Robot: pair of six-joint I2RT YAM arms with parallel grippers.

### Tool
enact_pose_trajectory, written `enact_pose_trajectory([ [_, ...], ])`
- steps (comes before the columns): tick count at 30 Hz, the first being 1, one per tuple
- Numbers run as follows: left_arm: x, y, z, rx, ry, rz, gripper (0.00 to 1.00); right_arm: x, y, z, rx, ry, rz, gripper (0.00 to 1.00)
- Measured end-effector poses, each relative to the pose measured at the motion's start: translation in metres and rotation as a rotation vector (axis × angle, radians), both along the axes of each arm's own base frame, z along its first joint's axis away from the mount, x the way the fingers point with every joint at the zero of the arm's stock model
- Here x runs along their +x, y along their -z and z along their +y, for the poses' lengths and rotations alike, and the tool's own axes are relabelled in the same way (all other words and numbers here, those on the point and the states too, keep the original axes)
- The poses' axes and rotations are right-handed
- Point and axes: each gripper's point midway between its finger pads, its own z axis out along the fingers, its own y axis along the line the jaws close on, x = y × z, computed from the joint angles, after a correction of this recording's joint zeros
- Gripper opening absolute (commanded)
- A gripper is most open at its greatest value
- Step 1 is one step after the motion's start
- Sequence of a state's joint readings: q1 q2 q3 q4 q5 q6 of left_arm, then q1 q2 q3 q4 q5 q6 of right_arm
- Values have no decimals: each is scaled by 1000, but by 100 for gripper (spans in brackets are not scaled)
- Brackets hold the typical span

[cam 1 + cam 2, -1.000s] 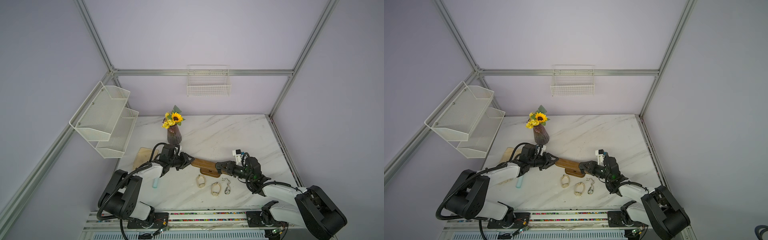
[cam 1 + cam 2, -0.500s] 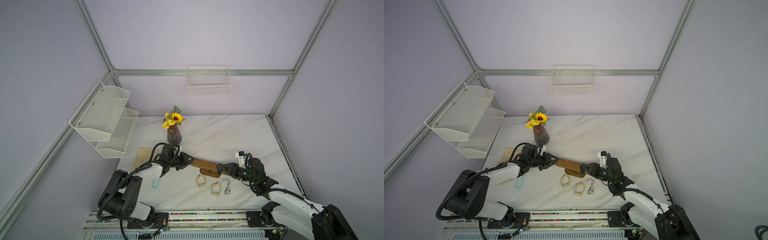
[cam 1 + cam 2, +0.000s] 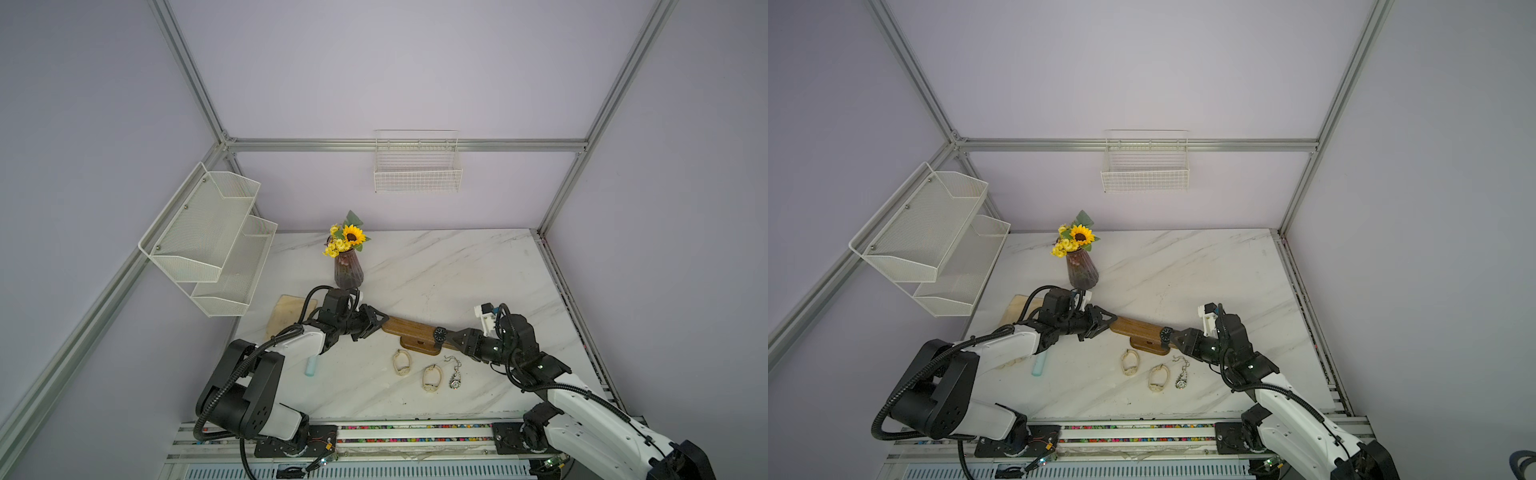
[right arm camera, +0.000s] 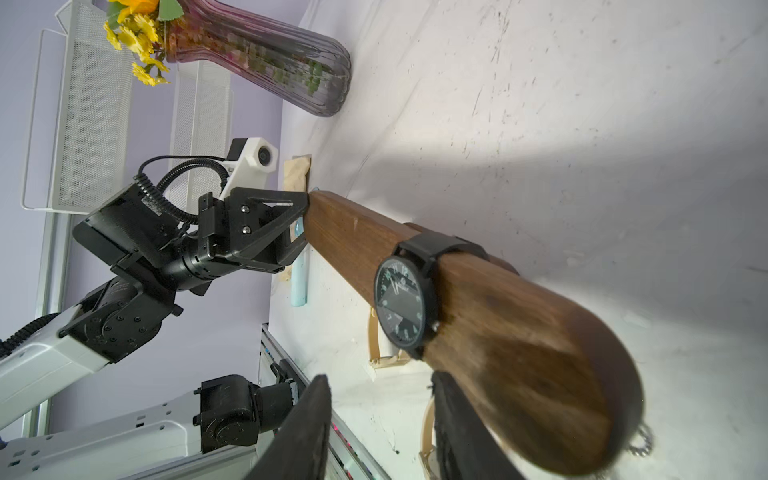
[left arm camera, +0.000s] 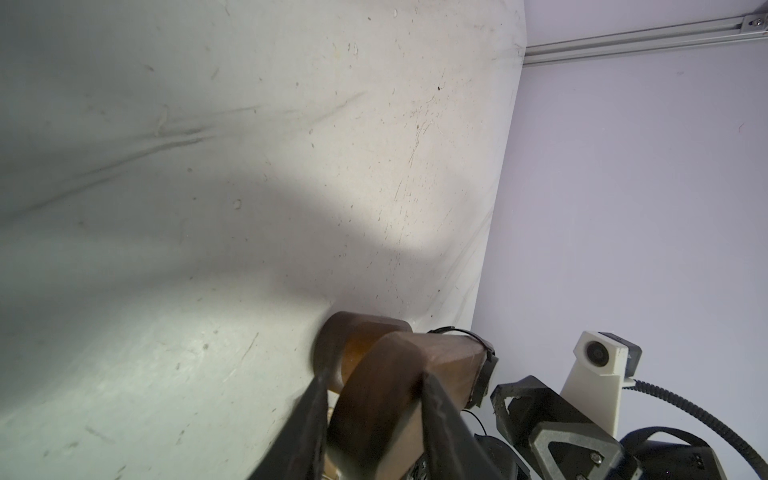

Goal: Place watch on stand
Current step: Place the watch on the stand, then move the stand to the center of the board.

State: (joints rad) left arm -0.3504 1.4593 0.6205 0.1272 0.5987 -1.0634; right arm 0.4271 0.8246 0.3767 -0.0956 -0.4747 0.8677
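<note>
Left tool (image 5: 372,399) clamping rounded wooden stand (image 4: 498,316), black watch (image 4: 401,305) strapped around

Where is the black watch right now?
In a top view the watch is wrapped around the bar of the stand, near the end closest to the right gripper.

Robot lab test cell, not a lived-in room. What I see from my console:
- Plain lavender panels (image 3: 374,75) set in an aluminium extrusion frame (image 3: 407,145).
- A marble-print tabletop (image 3: 457,266).
- Left arm (image 3: 249,395) and right arm (image 3: 590,419) mounted on a front rail (image 3: 415,432), cables exposed.

The homely items look like staged props: vase of flowers (image 3: 348,270), wire basket (image 3: 417,174), mesh shelf (image 3: 208,232), and a stand (image 3: 411,330) carrying a watch (image 3: 439,333).
</note>
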Motion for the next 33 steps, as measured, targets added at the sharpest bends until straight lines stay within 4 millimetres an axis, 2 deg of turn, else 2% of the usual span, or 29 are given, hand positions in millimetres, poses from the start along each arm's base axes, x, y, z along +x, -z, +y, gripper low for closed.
enact_pose_trajectory([
  [5,-4,1,2,11,-4,20,49,-4,6,-6,-33,5,29,28],
  [9,-8,-5,6,23,-14,16,50,-9,17,-9,-68,-4,62,23],
  [13,-10,-14,8,25,-20,-3,51,-15,22,-12,-105,-20,86,22],
  [17,-12,-12,11,43,-25,4,61,-24,10,-17,-124,-27,64,39],
  [20,-13,-10,13,64,-23,11,70,-32,3,-20,-105,-30,43,46],
  [22,-8,-12,12,71,-19,6,76,-38,6,-19,-83,-35,48,47],
  [26,14,-19,3,82,2,-18,91,-52,30,-19,-49,-44,114,51],
  [28,25,-21,0,87,11,-29,92,-56,38,-19,-44,-45,142,51],
  [33,40,-20,-7,91,29,-36,91,-55,42,-16,-19,-48,147,50],
])
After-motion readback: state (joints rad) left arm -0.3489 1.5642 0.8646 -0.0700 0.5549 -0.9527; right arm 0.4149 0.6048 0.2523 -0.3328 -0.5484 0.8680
